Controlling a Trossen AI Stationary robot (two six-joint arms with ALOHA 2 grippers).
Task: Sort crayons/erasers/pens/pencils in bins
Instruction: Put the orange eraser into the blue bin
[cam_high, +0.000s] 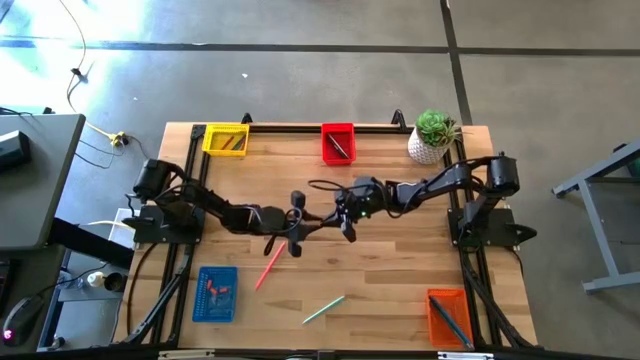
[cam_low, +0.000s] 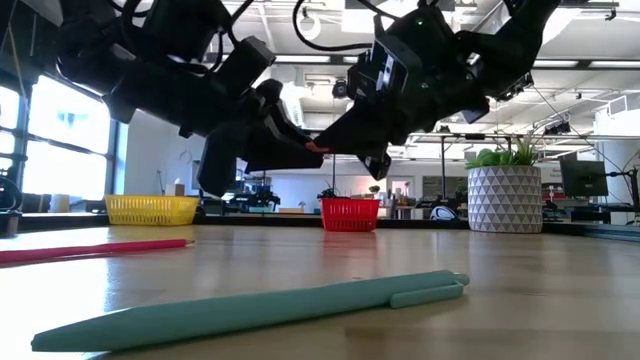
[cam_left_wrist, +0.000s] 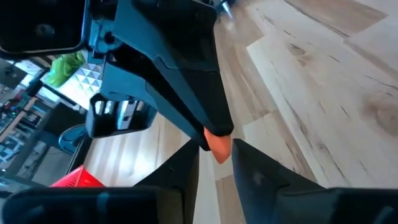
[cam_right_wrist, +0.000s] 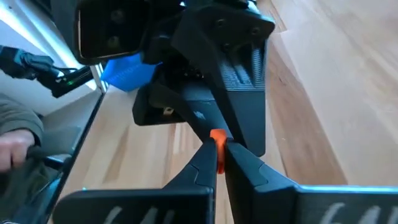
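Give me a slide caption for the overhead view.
Mid-table handover: right gripper pinches a small orange item as left gripper meets it; four bins sit around the table.

A wooden plank table (cam_high: 390, 270) stands on a grey concrete floor (cam_high: 300, 70) crossed by dark seam lines. Left of the table sits a dark desk (cam_high: 40, 180), with loose cables (cam_high: 85, 75) trailing over the floor behind it. Right of the table, part of a grey metal frame (cam_high: 600, 210) shows. Beyond the table's far edge the room opens into a bright workshop with a white ceiling (cam_low: 300, 20), exposed beams and a tall sunlit window (cam_low: 60, 130) at the left.
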